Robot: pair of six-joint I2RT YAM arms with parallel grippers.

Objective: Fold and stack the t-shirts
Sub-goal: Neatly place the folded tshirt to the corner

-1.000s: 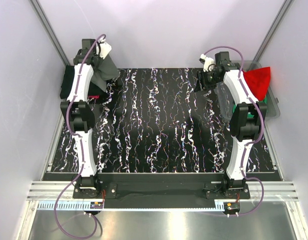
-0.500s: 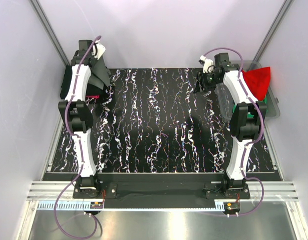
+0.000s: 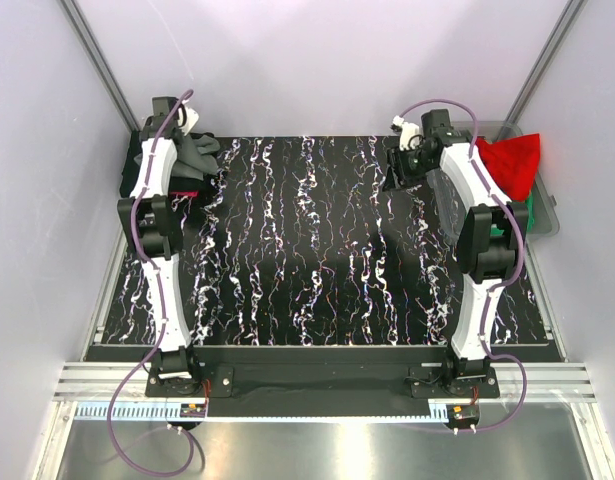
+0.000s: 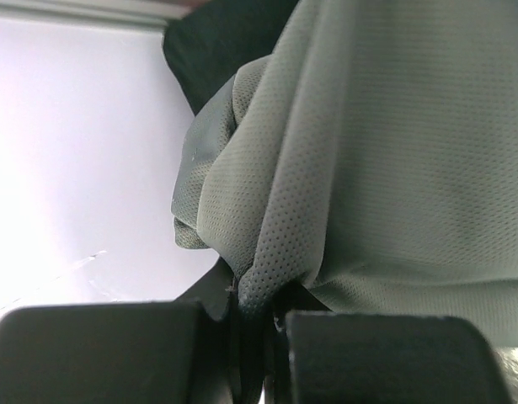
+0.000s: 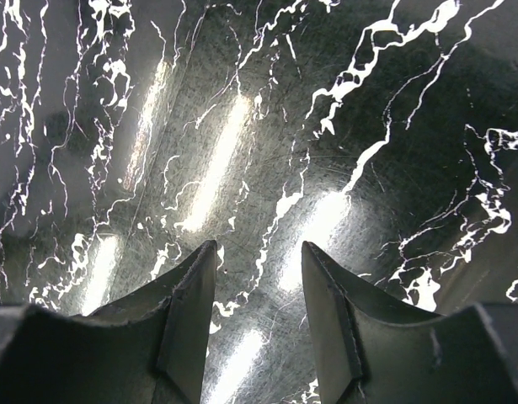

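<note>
The dark grey t-shirt (image 3: 200, 152) was bunched up at the worktop's (image 3: 317, 260) far-left corner, on top of a black t-shirt pile (image 3: 137, 165). Crumpled like that, its long axis could not be made out. The left gripper (image 4: 257, 324) was pressed together on a fold of it, the cloth soft, finely perforated and falling in loose creases. The right gripper (image 5: 257, 278) was spread and held nothing, over the glossy black, white-veined worktop. A red t-shirt (image 3: 515, 160) draped over the clear bin's (image 3: 549, 222) rim. A green t-shirt (image 3: 527, 213) showed only in part behind the right arm.
</note>
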